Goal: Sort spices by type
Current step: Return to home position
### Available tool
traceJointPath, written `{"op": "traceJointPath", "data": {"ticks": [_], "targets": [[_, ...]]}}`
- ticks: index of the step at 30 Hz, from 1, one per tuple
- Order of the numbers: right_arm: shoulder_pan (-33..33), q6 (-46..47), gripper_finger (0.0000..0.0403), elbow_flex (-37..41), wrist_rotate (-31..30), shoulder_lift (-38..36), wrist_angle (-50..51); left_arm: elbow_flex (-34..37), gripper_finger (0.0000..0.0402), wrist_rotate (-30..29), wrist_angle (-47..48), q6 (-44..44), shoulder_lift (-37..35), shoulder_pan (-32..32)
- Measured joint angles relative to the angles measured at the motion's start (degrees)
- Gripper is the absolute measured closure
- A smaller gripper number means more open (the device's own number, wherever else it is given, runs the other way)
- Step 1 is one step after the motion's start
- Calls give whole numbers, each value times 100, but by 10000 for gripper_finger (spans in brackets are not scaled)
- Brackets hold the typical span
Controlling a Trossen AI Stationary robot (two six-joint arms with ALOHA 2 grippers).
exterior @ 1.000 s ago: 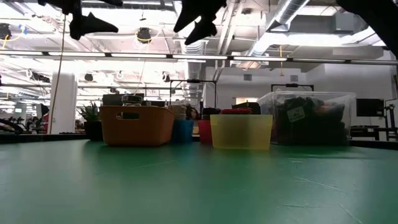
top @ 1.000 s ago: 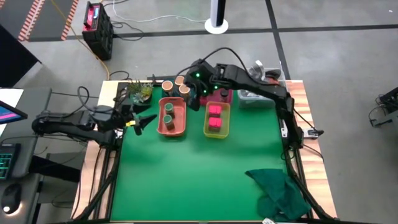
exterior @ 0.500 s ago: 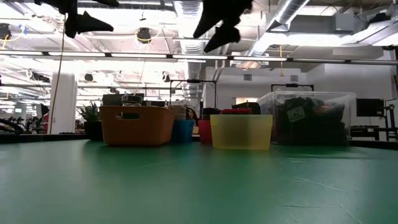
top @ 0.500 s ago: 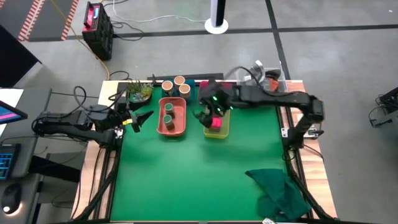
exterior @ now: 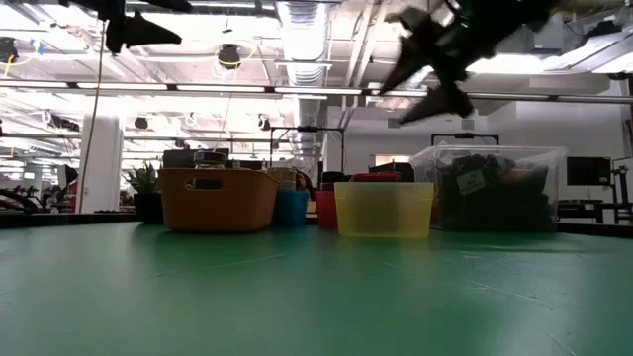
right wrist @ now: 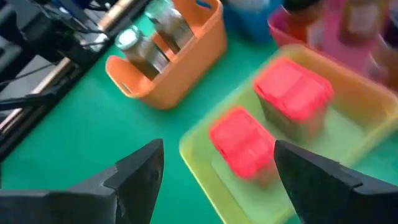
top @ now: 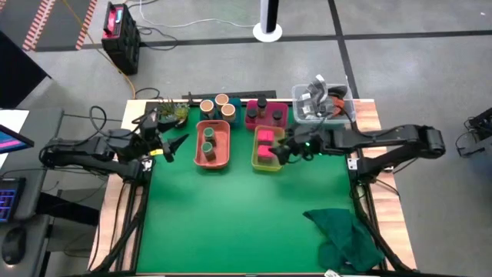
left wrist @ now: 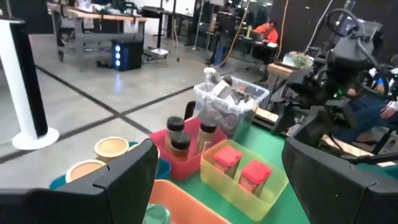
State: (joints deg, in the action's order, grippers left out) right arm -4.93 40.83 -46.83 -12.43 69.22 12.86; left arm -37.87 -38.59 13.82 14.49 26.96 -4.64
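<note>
Pink boxes [top: 264, 145] sit in yellow bin [top: 267, 168] — right claw [top: 280, 151] gapes just beside

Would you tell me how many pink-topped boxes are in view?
2 pink-topped boxes, both in the yellow bin: one toward the far edge, the other just in front of it. None looks hidden.

We are seeing two pink-lidded boxes [right wrist: 293, 92] sitting inside the yellow tray [right wrist: 200, 167]; beside it, the orange bin [right wrist: 186, 68] is holding two green-topped jars [right wrist: 142, 51].
</note>
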Motion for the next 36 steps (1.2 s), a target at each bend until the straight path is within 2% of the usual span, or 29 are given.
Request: {"op": "traceJointPath", "data": {"ticks": [4, 8, 12, 18, 23, 27, 32, 36], "targets": [[49, 299, 76, 503, -129, -629, -9, 153, 75, 70, 183, 16, -190, 0], [37, 242, 76, 837, -275, -1238, 9, 672, 75, 399, 172, 325, -453, -4], [25, 190, 76, 1238, -273, -1874, 2, 1129, 75, 365, -187, 721, -739, -7], [-26, 564, 76, 1944, -270, -2768, 114, 1285, 75, -586, -1076, 1026, -981, -4], [107, 379, 76, 2299, -267, -3311, 2, 1285, 75, -759, -853, 1140, -901, -2], [98, 245, 76, 2839, -273, -3640, -664, 1285, 75, -615, -651, 1508, -618, -58], [122, 487, 76, 3810, -275, -3705, -2630, 1285, 75, -650, -771, 1469, -260, -232], [120, 677, 76, 4258, -279, -3711, -3515, 1285, 75, -688, -829, 1475, 69, -344]]}}
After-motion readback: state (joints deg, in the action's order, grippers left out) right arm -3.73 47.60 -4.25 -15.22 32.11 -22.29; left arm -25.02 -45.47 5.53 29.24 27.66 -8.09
